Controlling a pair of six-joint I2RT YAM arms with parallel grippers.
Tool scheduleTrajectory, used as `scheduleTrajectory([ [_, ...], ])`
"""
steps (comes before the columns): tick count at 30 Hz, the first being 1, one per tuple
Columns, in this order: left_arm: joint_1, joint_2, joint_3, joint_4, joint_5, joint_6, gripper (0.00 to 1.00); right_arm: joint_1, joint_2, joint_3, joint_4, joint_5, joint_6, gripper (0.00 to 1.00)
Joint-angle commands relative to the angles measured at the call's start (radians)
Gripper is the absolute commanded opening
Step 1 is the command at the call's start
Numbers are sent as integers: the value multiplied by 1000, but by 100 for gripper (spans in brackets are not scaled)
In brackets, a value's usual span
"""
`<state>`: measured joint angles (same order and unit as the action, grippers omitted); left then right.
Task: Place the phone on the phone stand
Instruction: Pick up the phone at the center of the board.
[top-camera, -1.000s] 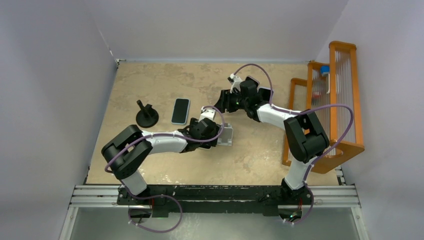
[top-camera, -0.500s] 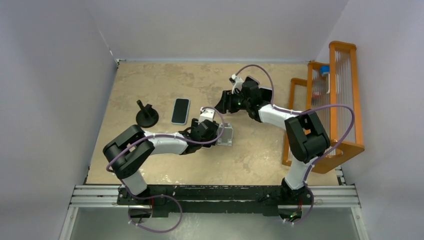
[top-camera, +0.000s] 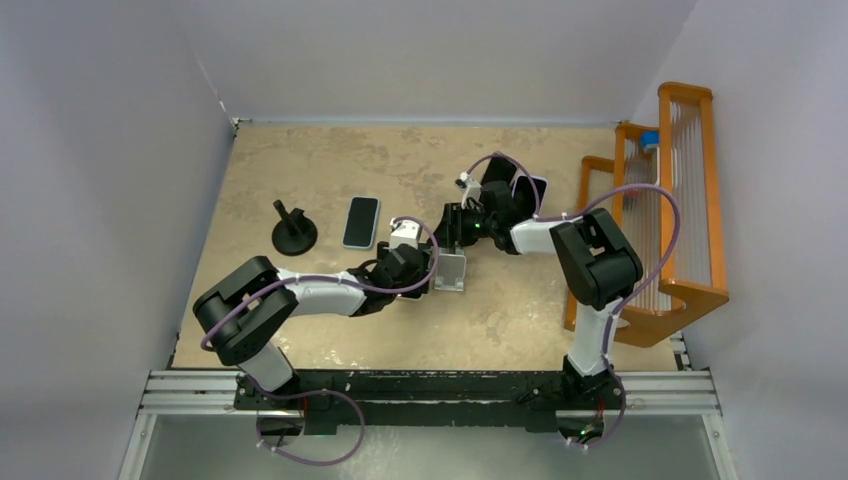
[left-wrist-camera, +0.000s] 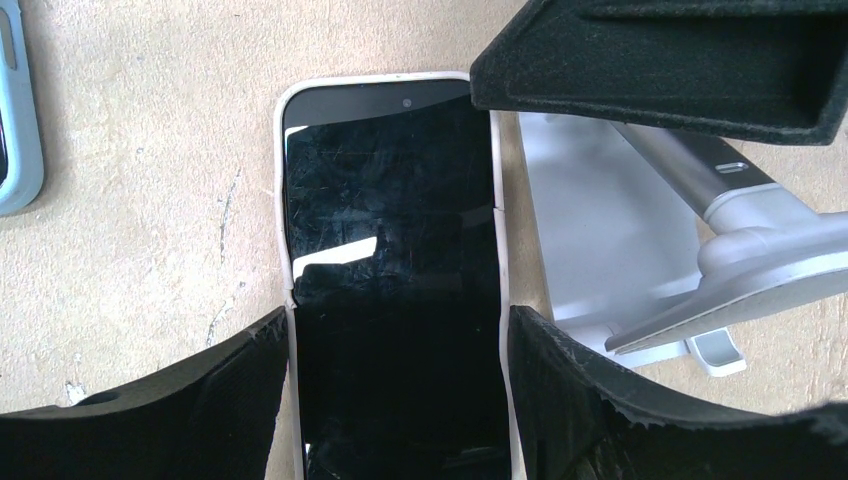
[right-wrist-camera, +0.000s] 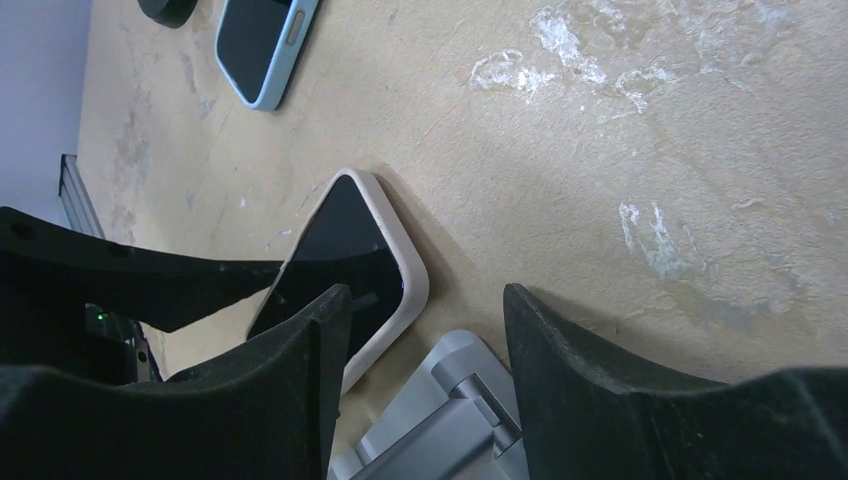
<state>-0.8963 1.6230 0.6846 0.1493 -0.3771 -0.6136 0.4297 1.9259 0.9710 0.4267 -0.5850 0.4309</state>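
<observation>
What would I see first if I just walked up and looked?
In the middle, the left end effector pinches a white-cased phone by its long sides. Right beside the phone is a silver phone stand, with the right end effector open above it. At the right edge, a big orange rack catches the eye.

1 overhead camera faces down over the table (top-camera: 300, 160); 2 close wrist cameras share the white phone (left-wrist-camera: 390, 250) and silver stand (left-wrist-camera: 600, 250).
</observation>
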Motion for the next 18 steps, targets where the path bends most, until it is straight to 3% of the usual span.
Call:
scheduleTrajectory([
  [1, -6, 60, -86, -230, 159, -103, 58, -3, 27, 6, 24, -37, 11, 59],
  [10, -6, 43, -67, -216, 133, -86, 58, 1, 87, 37, 36, -70, 20, 50],
  [18, -6, 55, -19, -197, 118, -52, 58, 13, 118, 62, 24, -127, -2, 48],
])
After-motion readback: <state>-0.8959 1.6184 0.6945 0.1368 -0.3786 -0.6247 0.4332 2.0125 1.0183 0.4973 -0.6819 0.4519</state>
